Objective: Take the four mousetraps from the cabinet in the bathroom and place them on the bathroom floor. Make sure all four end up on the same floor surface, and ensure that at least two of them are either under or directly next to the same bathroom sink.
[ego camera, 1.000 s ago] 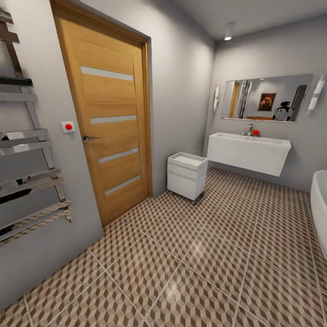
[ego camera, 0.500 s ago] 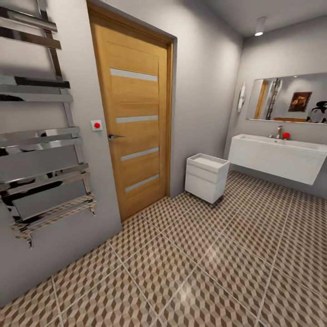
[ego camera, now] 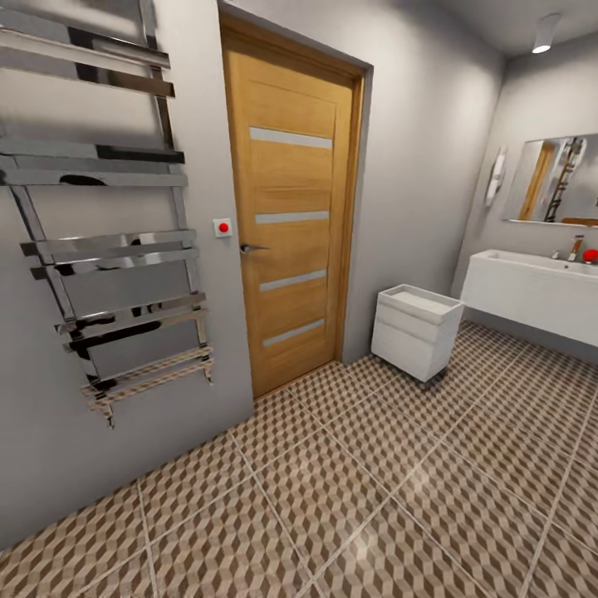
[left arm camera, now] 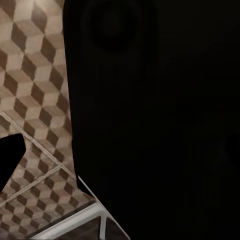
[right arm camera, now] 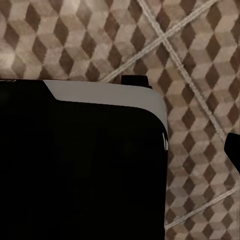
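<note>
Head view: swung leftward since a second ago; door (ego camera: 295, 224) now centre, sink (ego camera: 531, 295) pushed to right edge.
Floor: bathroom floor (ego camera: 374, 490) seen across lower frame.
Mousetraps: none seen; cabinet search judged pending.
Pincers: state cannot be told.

The sink (ego camera: 531, 295), at three o'clock in the head view, is cut by the picture's edge, as is the mirror (ego camera: 556, 183) above it. The tap (ego camera: 575, 247) is too small to make out clearly. The towel rail (ego camera: 100, 249) runs off at ten o'clock. In both wrist views a black bulk hides most of the floor (right arm camera: 200, 60).
</note>
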You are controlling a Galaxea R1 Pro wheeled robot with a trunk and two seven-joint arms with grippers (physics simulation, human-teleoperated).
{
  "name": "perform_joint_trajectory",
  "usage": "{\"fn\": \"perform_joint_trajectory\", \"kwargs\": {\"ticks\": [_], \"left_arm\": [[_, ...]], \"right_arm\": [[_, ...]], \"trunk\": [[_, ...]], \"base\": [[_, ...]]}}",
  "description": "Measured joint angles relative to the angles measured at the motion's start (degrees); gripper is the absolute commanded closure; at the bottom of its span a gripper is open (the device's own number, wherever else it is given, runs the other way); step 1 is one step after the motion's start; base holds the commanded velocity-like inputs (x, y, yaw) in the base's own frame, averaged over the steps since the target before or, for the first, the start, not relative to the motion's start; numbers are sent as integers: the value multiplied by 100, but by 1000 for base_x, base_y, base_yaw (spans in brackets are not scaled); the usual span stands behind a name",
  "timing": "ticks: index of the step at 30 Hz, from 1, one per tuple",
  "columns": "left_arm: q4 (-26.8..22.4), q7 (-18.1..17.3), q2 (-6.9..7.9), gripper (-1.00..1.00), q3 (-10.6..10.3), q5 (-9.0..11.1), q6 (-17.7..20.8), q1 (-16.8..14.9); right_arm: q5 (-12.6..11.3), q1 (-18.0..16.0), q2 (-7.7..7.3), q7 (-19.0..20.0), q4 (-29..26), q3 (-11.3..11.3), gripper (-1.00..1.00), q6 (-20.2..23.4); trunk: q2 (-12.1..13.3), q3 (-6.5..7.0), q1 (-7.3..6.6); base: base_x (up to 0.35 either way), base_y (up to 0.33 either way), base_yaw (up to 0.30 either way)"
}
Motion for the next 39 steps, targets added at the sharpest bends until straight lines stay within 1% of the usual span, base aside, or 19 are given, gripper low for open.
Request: {"fn": "perform_joint_trajectory", "kwargs": {"ticks": [9, 39], "left_arm": [[0, 1, 0, -100, 0, 0, 0, 0], [3, 3, 0, -100, 0, 0, 0, 0]], "right_arm": [[11, 0, 4, 7, 6, 8, -100, 2], [16, 0, 0, 8, 16, 8, -100, 2]], "trunk": [[0, -33, 0], [0, -228, 0]], "base": [[0, 0, 249], [0, 0, 223]]}}
